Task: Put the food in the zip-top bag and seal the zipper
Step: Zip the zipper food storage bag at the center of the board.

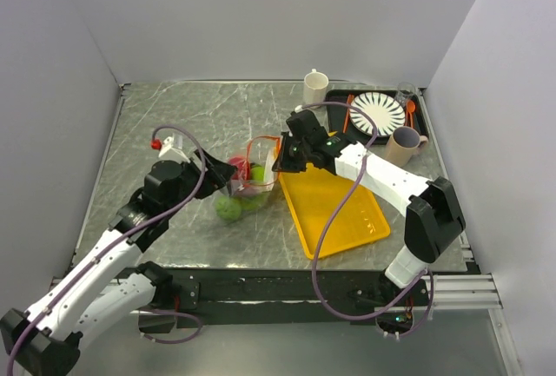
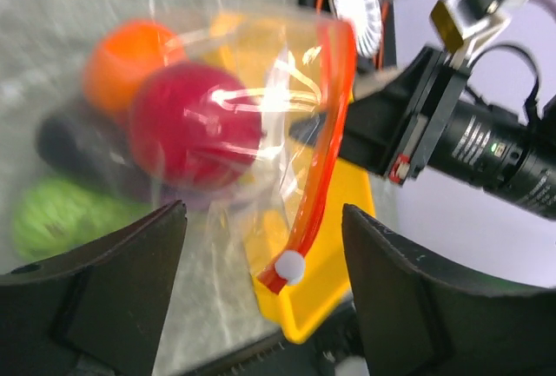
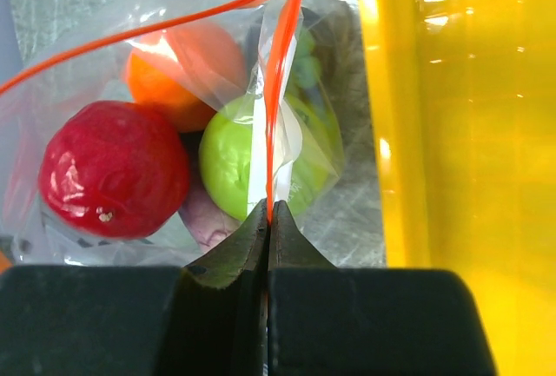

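Note:
The clear zip-top bag (image 1: 257,172) stands on the marble table beside the yellow tray. Inside it I see a red fruit (image 3: 113,172), an orange fruit (image 3: 178,72), a green fruit (image 3: 234,155) and a dark purple one (image 3: 208,220). Another green fruit (image 1: 228,208) lies at the bag's near side; whether it is inside I cannot tell. My right gripper (image 3: 270,211) is shut on the orange-red zipper (image 3: 276,89) at the bag's right end. My left gripper (image 2: 262,220) is open, its jaws either side of the zipper's (image 2: 326,133) white slider end (image 2: 290,266) without touching it.
The yellow tray (image 1: 343,211) lies just right of the bag, under the right arm. At the back right are a white mug (image 1: 315,87), a striped plate (image 1: 379,113) on a black tray, an orange spoon (image 1: 410,112) and a tan mug (image 1: 405,144).

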